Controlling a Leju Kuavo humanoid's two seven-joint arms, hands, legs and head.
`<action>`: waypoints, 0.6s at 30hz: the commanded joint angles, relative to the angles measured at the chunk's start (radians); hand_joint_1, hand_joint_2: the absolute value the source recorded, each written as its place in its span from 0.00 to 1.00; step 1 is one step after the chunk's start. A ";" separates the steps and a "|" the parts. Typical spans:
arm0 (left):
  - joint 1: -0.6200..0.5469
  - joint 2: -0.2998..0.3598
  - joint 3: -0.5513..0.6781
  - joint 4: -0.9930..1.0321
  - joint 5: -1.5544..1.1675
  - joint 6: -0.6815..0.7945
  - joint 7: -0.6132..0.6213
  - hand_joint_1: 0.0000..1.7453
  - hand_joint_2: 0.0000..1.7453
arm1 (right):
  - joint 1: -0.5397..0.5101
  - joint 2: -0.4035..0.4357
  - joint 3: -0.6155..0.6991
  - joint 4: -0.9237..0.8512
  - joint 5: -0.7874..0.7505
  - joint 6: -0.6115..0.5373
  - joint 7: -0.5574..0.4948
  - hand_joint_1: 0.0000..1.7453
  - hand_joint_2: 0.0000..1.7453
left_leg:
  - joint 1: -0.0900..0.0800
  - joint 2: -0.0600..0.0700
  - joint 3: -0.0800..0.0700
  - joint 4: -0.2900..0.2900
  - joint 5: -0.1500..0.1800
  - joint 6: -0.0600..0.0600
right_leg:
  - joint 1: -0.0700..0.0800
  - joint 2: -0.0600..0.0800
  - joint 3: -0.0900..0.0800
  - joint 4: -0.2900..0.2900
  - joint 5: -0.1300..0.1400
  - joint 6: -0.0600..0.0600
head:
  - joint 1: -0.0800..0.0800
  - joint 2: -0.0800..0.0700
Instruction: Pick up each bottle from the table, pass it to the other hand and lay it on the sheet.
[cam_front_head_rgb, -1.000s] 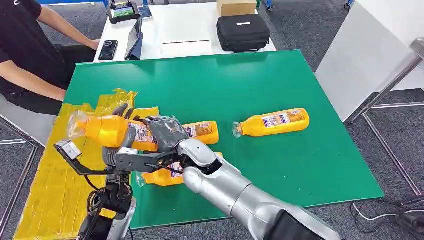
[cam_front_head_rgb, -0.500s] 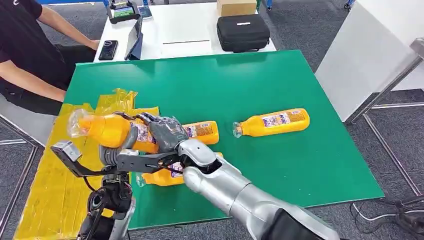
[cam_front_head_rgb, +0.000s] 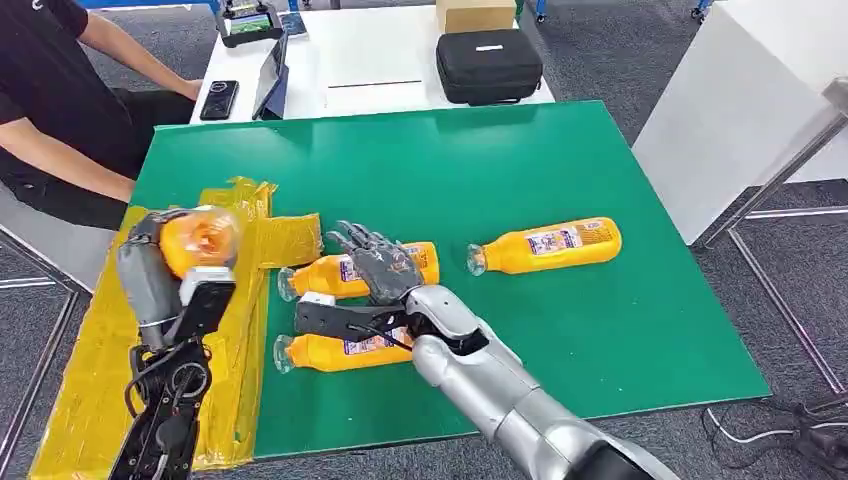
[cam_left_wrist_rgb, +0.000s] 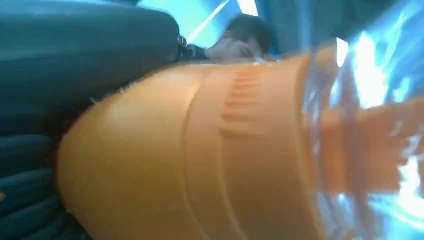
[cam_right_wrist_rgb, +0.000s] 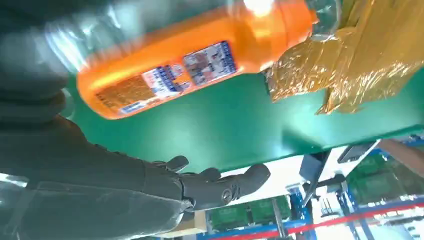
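Green counter (cam_front_head_rgb: 560, 330) carries three bottles beside the yellow sheet (cam_front_head_rgb: 100, 380). At left of frame, a bottle (cam_front_head_rgb: 200, 240) is gripped by the left hand (cam_front_head_rgb: 150, 270) above the sheet; the right hand (cam_front_head_rgb: 380, 265) is spread, empty. Laying down is judged next, requiring lowering and release.

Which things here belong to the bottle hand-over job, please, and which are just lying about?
Job:
held bottle in left robot hand
three table bottles
yellow sheet
right robot hand

Lying about:
black case
phone
cardboard box
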 joint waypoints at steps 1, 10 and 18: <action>-0.095 0.025 0.112 0.249 -0.100 0.005 0.032 1.00 1.00 | 0.035 -0.081 -0.063 -0.134 0.006 0.027 -0.004 0.00 0.00 | -0.001 0.001 0.004 -0.001 -0.001 -0.001 | 0.000 -0.002 0.004 -0.001 -0.001 -0.001 | 0.000 0.000; -0.294 0.072 -0.082 0.757 -0.472 -0.081 0.273 1.00 1.00 | 0.095 -0.124 0.056 -0.249 0.045 0.238 0.073 0.00 0.00 | 0.000 -0.001 0.007 -0.001 -0.001 -0.002 | 0.000 -0.005 0.007 -0.001 -0.002 -0.002 | -0.001 0.000; -0.272 0.102 -0.120 0.776 -0.451 -0.181 0.302 0.00 1.00 | 0.151 -0.188 0.133 -0.316 0.078 0.361 0.072 0.00 0.00 | 0.000 0.002 0.005 -0.001 -0.001 -0.002 | 0.000 -0.001 0.005 -0.001 0.000 -0.002 | 0.000 0.000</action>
